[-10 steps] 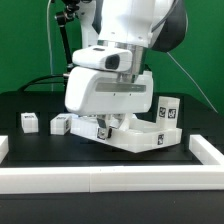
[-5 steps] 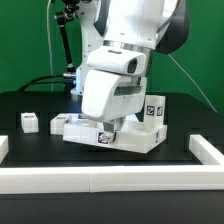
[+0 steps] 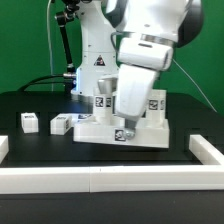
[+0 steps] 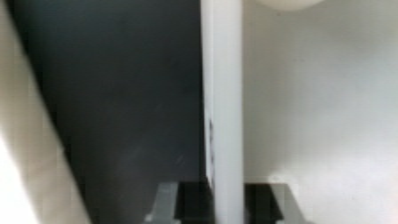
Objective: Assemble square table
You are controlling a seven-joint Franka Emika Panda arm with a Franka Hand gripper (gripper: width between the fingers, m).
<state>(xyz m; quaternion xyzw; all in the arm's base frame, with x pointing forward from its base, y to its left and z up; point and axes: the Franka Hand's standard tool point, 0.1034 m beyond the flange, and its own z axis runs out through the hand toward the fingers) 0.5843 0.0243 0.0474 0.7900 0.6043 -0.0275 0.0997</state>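
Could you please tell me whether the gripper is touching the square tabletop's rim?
Touching. The wrist view shows the gripper closed on the square tabletop's raised rim, fingers pressed against both sides.

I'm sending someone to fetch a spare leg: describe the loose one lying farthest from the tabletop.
Find the white square tabletop in the middle of the black table. Two small white tagged blocks lie toward the exterior view's left of it. The lone leg is the outer one, standing apart, while the other leg sits close beside the tabletop.
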